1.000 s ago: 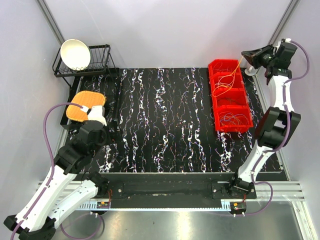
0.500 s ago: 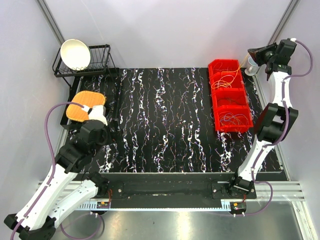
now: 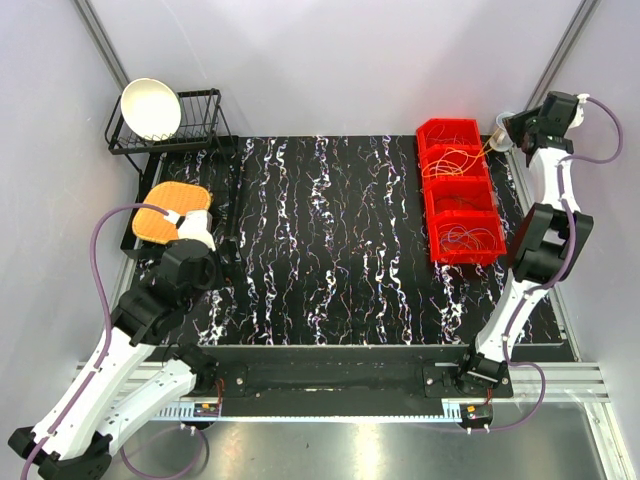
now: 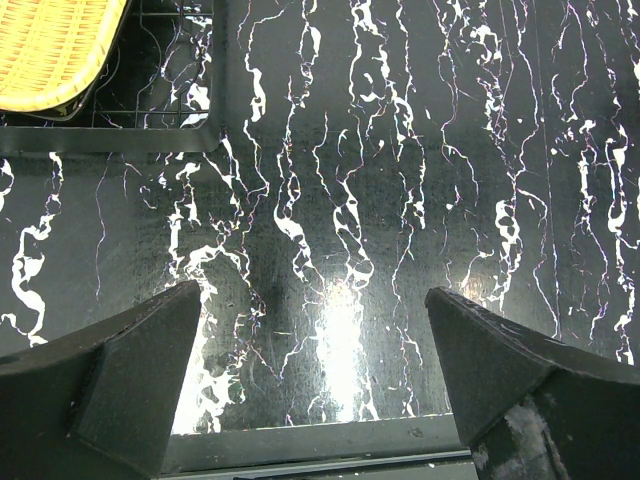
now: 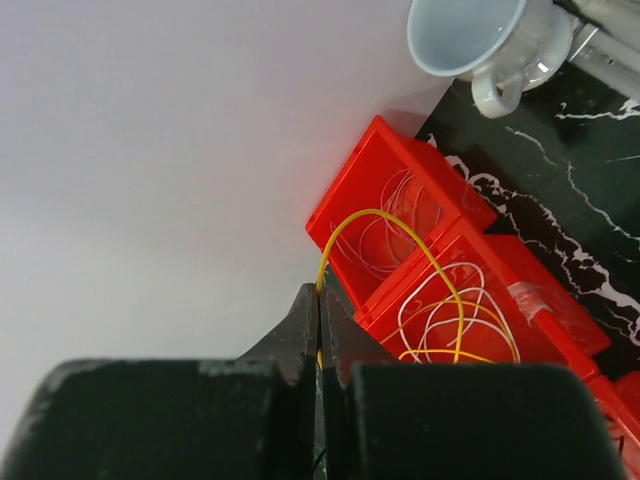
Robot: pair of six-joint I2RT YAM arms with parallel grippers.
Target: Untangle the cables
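The cables (image 3: 462, 165) lie as thin loops in a row of red bins (image 3: 428, 195) at the back right. White, yellow and orange strands show in them. My right gripper (image 5: 319, 292) is shut on a yellow cable (image 5: 440, 285), which arcs from its tips down into the second bin (image 5: 585, 325). In the top view this gripper (image 3: 512, 130) hangs beyond the bins' far right corner. My left gripper (image 4: 312, 290) is open and empty over the marbled mat (image 4: 400, 180), at the left side (image 3: 197, 228).
A white cup (image 5: 465, 35) stands on the mat to the right of the bins' far end. At the back left a black dish rack (image 3: 200, 130) holds a white bowl (image 3: 151, 108). A yellow woven basket (image 3: 170, 210) sits on a black wire tray (image 4: 215, 100) just beyond my left gripper.
My right gripper has swung right and turned, drawing the yellow cable with it; the loop over the bins is now lower and slacker. The left arm has not moved.
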